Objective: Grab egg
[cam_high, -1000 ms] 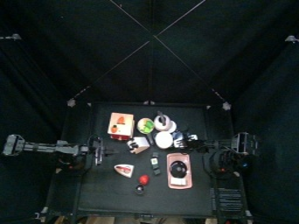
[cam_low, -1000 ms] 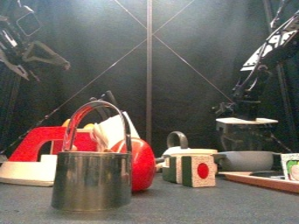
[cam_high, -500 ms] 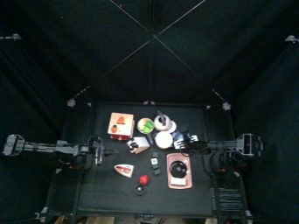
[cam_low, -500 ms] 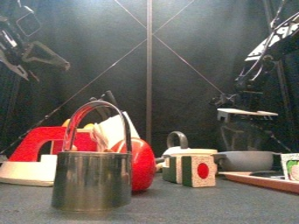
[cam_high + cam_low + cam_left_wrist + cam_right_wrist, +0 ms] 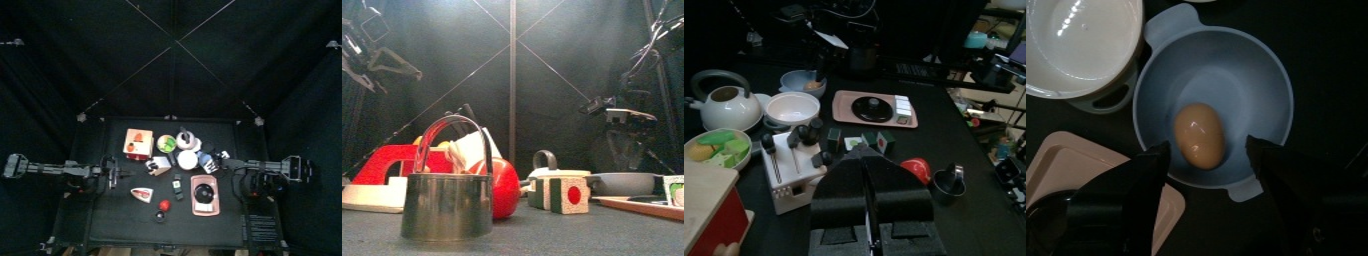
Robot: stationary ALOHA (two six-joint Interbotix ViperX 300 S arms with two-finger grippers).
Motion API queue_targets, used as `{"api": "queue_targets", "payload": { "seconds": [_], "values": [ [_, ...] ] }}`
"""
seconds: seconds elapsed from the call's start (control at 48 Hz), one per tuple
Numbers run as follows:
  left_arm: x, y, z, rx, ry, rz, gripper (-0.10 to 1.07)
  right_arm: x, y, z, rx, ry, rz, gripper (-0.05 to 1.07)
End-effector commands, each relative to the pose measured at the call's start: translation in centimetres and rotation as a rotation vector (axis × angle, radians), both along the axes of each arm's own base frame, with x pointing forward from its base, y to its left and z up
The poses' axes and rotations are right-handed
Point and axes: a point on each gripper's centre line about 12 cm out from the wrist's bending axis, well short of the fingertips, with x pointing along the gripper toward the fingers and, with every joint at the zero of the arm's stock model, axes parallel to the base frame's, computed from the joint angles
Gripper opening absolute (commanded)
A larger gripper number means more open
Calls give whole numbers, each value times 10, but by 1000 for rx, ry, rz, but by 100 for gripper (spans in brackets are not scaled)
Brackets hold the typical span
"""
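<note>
A tan egg lies in a grey-blue two-handled bowl. My right gripper hangs open right above it, one jaw on each side of the egg, not touching it. In the top view this bowl sits right of the table's middle with the right gripper beside it. The front view shows the right gripper held above the bowl. The egg also shows in the left wrist view. My left gripper is shut and empty, resting at the table's left.
A white bowl touches the blue bowl, and a pink tray lies close by. In front stand a steel cup, a red apple, a red-and-white toy and a block. A white kettle stands further back.
My right arm has drawn back a little to the right, and its gripper has risen and come over the blue bowl. The left arm has not moved.
</note>
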Motion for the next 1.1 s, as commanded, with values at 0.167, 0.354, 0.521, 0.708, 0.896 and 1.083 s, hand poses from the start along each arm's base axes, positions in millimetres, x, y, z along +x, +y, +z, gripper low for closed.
{"api": "queue_targets", "payload": {
  "seconds": [0.167,0.354,0.521,0.708,0.896,1.083],
  "values": [
    [2,1,4,1,-12,5,0,3,0,-2,-12,-101,39,93],
    [2,2,4,1,-12,8,0,4,0,-7,-9,-91,46,93],
    [2,2,4,1,-12,8,0,3,0,-14,0,-66,49,93],
    [2,2,5,1,-14,8,0,6,0,-23,13,-48,53,93],
    [2,2,4,2,-12,8,0,8,-5,-32,19,-27,48,93],
    [2,2,4,2,-12,8,0,8,-9,-37,21,-10,44,93]
  ]
}}
